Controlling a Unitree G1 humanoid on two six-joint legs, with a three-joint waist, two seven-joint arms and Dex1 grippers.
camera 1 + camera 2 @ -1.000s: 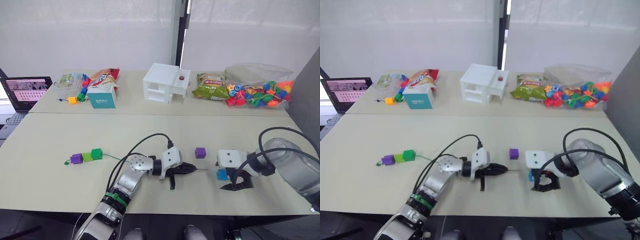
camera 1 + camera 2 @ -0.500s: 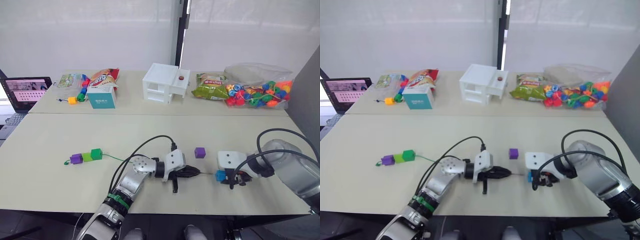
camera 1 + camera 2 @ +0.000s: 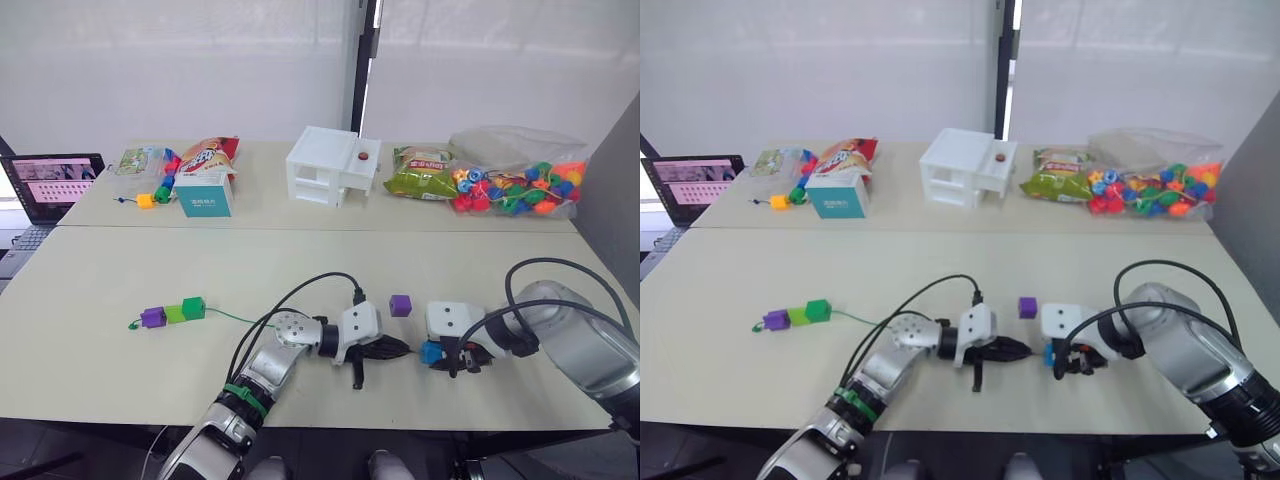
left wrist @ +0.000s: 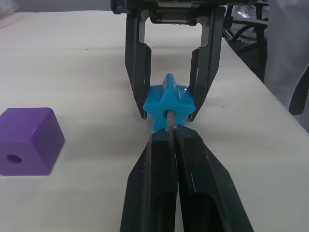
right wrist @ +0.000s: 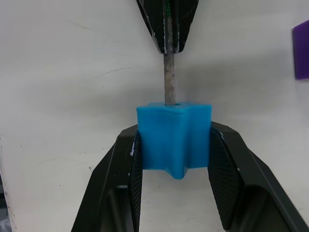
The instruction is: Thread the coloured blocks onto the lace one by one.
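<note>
Trailing rightward from three threaded blocks [image 3: 172, 313], the lace [image 3: 232, 319] runs level across the table [image 3: 100, 280] into the left gripper [image 3: 403, 350], pinched on its dark tip [image 5: 169, 72], which enters the blue block [image 4: 168, 104] clamped by the right gripper [image 3: 436, 354]; a purple block [image 3: 400, 305] sits just behind.

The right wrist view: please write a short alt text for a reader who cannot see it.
The right gripper holds a blue block between its jaws, and the lace's stiff tip, pinched by the left gripper, enters the block's hole. A purple block lies on the table beside.
</note>
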